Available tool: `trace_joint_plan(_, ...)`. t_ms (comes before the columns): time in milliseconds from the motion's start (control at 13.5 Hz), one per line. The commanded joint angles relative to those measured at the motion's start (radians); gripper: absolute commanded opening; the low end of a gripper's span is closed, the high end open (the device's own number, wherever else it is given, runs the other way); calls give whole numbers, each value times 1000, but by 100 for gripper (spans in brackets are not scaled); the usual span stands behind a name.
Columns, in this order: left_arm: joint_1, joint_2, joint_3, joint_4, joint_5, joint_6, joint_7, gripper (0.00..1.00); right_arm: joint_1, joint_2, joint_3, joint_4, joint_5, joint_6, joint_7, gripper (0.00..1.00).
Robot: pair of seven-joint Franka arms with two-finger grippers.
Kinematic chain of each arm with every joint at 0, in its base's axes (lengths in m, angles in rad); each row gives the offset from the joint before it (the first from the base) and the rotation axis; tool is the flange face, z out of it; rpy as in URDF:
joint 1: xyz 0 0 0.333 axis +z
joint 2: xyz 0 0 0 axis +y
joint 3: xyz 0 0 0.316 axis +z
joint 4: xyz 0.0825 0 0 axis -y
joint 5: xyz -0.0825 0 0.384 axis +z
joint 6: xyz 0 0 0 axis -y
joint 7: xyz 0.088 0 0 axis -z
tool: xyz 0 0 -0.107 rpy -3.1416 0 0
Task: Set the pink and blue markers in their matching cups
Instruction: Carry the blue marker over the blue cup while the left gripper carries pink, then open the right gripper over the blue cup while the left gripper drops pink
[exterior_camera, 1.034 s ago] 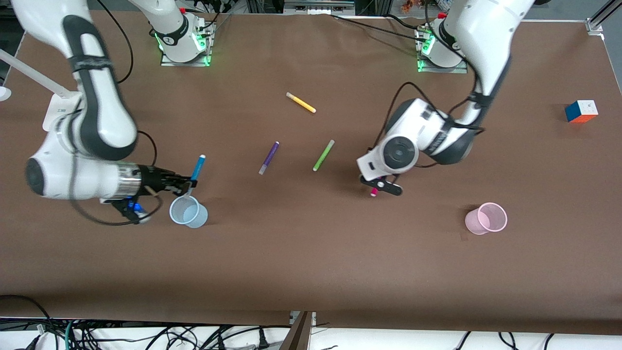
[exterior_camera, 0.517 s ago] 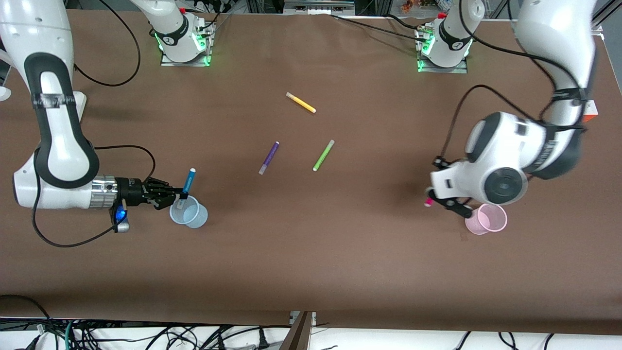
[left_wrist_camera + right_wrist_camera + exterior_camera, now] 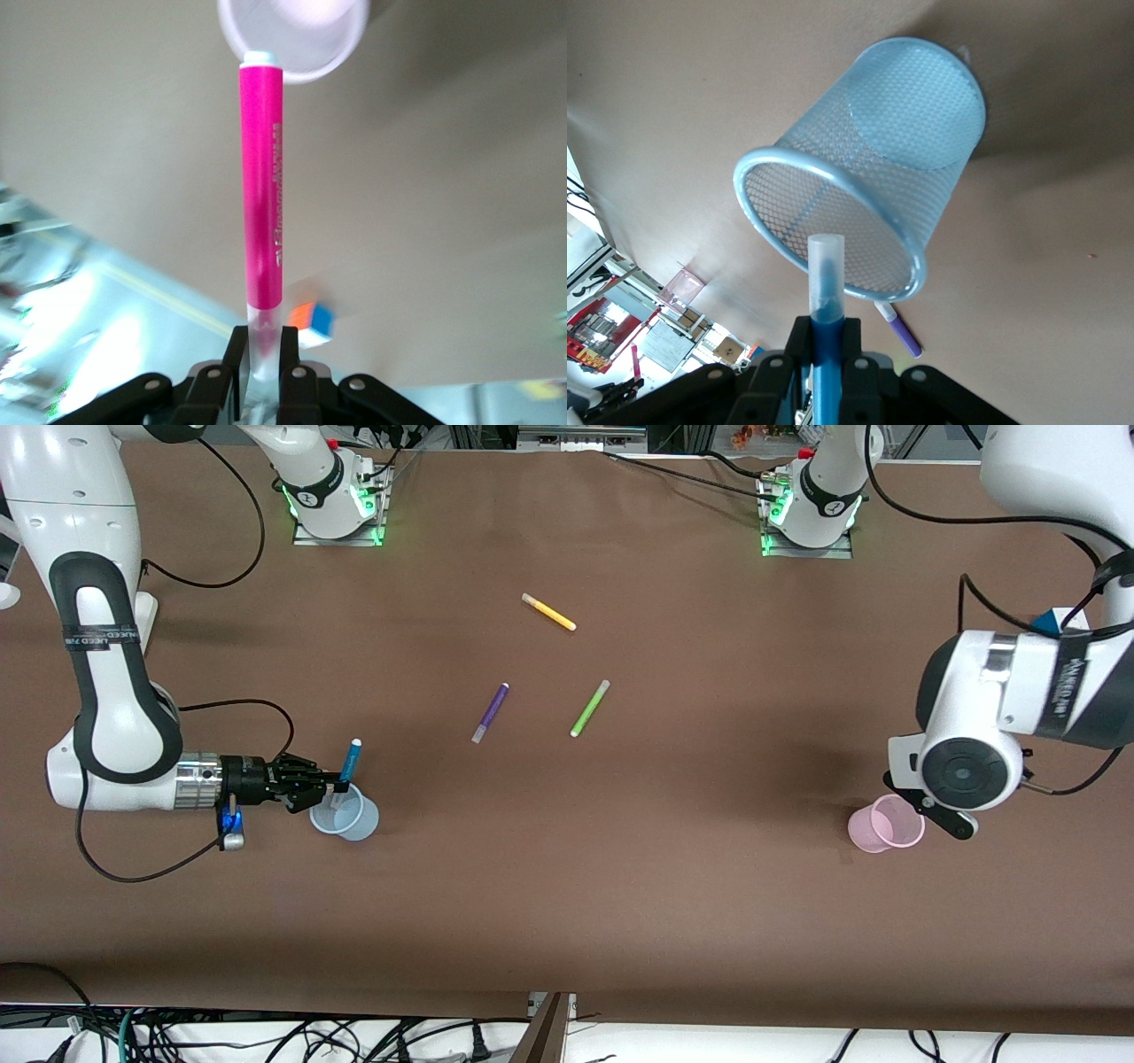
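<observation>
Nearest the front camera stand both cups on the counter (image 3: 567, 921). At the right arm's end, the right claw (image 3: 330, 787) grips the blue marker (image 3: 348, 767), whose lower tip now sits at the rim of the blue cup (image 3: 345, 815), lower than a second ago. At the left arm's end, the left claw (image 3: 259, 350), clamped on the pink marker (image 3: 262, 186), has travelled from mid-counter to high up near the pink cup (image 3: 884, 823). Judgement: only the blue marker is lined up and ready for release. Farther off lie the purple pen (image 3: 490, 712), lime-green pen (image 3: 590, 708) and yellow pen (image 3: 548, 612), untouched.
</observation>
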Motion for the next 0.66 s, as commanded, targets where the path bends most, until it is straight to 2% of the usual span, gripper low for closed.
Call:
trace_joint_plan(0, -16, 75, 1, 19, 143, -17, 62, 0, -25, 3, 17, 6, 29, -18, -13, 100)
trace_joint_plan(221, -32, 138, 1, 16, 166, 39, 53, 0, -25, -3, 16, 59, 15, -76, 11, 100)
trace_joint_plan(369, -22, 152, 6, 14, 171, 107, 44, 0, -25, -9, 12, 143, -40, -166, 82, 100)
trace_joint_plan(517, -27, 163, 6, 13, 177, 111, 46, 0, -36, -14, 11, 168, -60, -196, 102, 100)
trace_joint_plan(591, -33, 164, 6, 10, 194, 108, 44, 14, -39, -35, 11, 173, -68, -209, 102, 100)
